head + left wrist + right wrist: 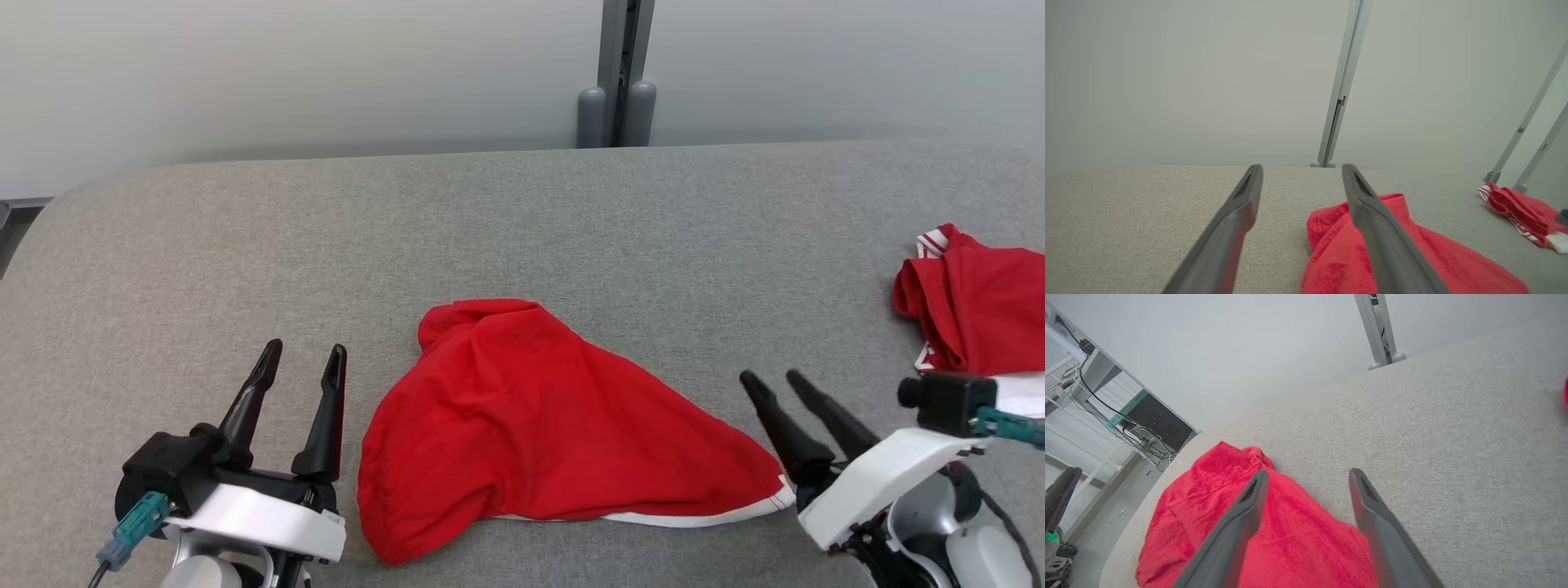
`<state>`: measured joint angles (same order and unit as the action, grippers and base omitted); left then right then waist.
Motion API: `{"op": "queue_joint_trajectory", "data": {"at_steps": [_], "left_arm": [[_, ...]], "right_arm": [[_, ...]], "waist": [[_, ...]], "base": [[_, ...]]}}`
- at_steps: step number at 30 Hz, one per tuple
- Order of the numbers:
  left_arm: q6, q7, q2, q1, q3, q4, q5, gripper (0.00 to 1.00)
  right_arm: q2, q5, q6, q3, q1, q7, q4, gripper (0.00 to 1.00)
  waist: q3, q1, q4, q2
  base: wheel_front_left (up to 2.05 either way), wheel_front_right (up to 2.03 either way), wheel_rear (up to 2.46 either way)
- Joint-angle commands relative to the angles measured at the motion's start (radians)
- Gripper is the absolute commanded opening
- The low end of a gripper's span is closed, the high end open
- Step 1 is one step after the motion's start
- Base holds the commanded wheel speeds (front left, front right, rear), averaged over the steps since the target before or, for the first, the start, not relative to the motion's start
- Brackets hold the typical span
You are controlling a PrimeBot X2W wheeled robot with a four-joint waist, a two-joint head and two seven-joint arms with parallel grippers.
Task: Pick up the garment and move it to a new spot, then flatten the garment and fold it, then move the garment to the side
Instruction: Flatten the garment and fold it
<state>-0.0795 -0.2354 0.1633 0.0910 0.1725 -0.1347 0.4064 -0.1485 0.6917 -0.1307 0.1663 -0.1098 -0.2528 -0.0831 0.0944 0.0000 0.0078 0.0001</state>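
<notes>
Red fabric garment with a white-trimmed hem (531, 425) is lying in a rumpled, roughly triangular heap on the near middle of the grey woven-cloth table (571, 212), between the two arms. Its bunched end is pointing toward the far edge, and its white-edged corner is trailing out toward the robot's right. In the left wrist view the garment (1331, 245) is sitting just to the right of that arm's fingers, and in the right wrist view it (1196, 498) is spreading under and to the left of that arm's fingers.

The left gripper (304, 351) is hanging just beside the garment's left edge with its two long dark fingers spread wide and nothing between them (the same gap is showing in its own wrist view (1302, 168)). The right gripper (770, 377) is sitting close by the white-trimmed corner, fingers slanting up and to the left; its jaws are standing apart and released, gripping nothing (1308, 473). Its fingers are not touching the cloth.

A second crumpled red garment with white stripes (971, 302) is lying at the table's right edge, well apart from the first (1515, 208). A grey metal post (616, 82) is rising behind the far edge against a pale wall.
</notes>
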Motion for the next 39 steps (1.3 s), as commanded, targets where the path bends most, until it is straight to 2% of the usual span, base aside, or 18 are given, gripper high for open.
{"op": "queue_joint_trajectory", "data": {"at_steps": [1, 8, 11, 16, 21, 26, 32, 33, 34, 35, 36, 39], "left_arm": [[-0.004, 0.005, 0.006, 0.007, 0.0, 0.006, 0.002, 1.0], [0.004, 0.04, 0.012, -0.012, 0.002, 0.023, 0.02, 1.0], [-0.007, 0.135, 0.029, -0.047, 0.03, 0.007, 0.041, 1.0], [-0.028, 0.3, 0.05, -0.111, 0.064, 0.03, 0.144, 1.0], [-0.041, 0.479, 0.077, -0.185, 0.076, 0.095, 0.295, 1.0], [-0.039, 0.61, 0.102, -0.228, 0.086, 0.134, 0.387, 1.0], [-0.046, 0.648, 0.092, -0.192, 0.116, 0.134, 0.443, 1.0], [-0.048, 0.642, 0.093, -0.186, 0.117, 0.13, 0.446, 0.94], [-0.048, 0.636, 0.095, -0.181, 0.12, 0.126, 0.447, 0.62], [-0.05, 0.626, 0.097, -0.175, 0.123, 0.129, 0.446, 0.43], [-0.051, 0.617, 0.098, -0.171, 0.12, 0.131, 0.449, 0.0], [-0.052, 0.588, 0.118, -0.155, 0.111, 0.14, 0.436, 0.0]], "right_arm": [[-0.007, -0.011, 0.0, -0.01, -0.002, 0.019, 0.022, 1.0], [0.0, -0.08, 0.0, -0.059, 0.001, 0.113, 0.085, 1.0], [0.009, -0.112, 0.0, -0.088, -0.007, 0.173, 0.093, 1.0], [0.025, -0.139, 0.0, -0.113, -0.008, 0.233, 0.083, 1.0], [0.032, -0.152, 0.0, -0.115, -0.005, 0.243, 0.063, 1.0], [0.034, -0.158, 0.0, -0.112, -0.017, 0.242, 0.055, 1.0], [0.039, -0.156, 0.0, -0.096, -0.026, 0.237, 0.047, 1.0], [0.039, -0.155, 0.0, -0.092, -0.027, 0.237, 0.045, 1.0], [0.039, -0.154, 0.0, -0.091, -0.028, 0.238, 0.043, 1.0], [0.039, -0.154, 0.0, -0.091, -0.028, 0.239, 0.042, 1.0], [0.038, -0.154, 0.0, -0.092, -0.029, 0.241, 0.041, 1.0], [0.038, -0.155, 0.0, -0.091, -0.03, 0.244, 0.038, 1.0]], "waist": [[0.0, 0.0, 0.005, -0.0001], [0.0, 0.0, 0.025, -0.0001], [0.002, 0.0, 0.031, -0.0001], [0.009, 0.0, 0.043, -0.0001], [0.011, 0.0, 0.053, -0.0001], [0.013, 0.0, 0.055, -0.0001], [0.024, 0.0, 0.041, -0.0001], [0.026, 0.0, 0.037, -0.0001], [0.028, 0.0, 0.033, -0.0001], [0.029, 0.0, 0.029, -0.0001], [0.03, 0.0, 0.025, -0.0001], [0.034, 0.0, 0.014, -0.0001]], "base": [[0.0, 0.0, 0.0], [0.0, 0.0, 0.0], [0.0, 0.0, 0.0], [0.0, 0.0, 0.0], [0.0, 0.0, 0.0], [0.0, 0.0, 0.0], [0.0, 0.0, 0.0], [0.0, 0.0, 0.0], [0.0, 0.0, 0.0], [0.0, 0.0, 0.0], [0.0, 0.0, 0.0], [0.0, 0.0, 0.0]]}}
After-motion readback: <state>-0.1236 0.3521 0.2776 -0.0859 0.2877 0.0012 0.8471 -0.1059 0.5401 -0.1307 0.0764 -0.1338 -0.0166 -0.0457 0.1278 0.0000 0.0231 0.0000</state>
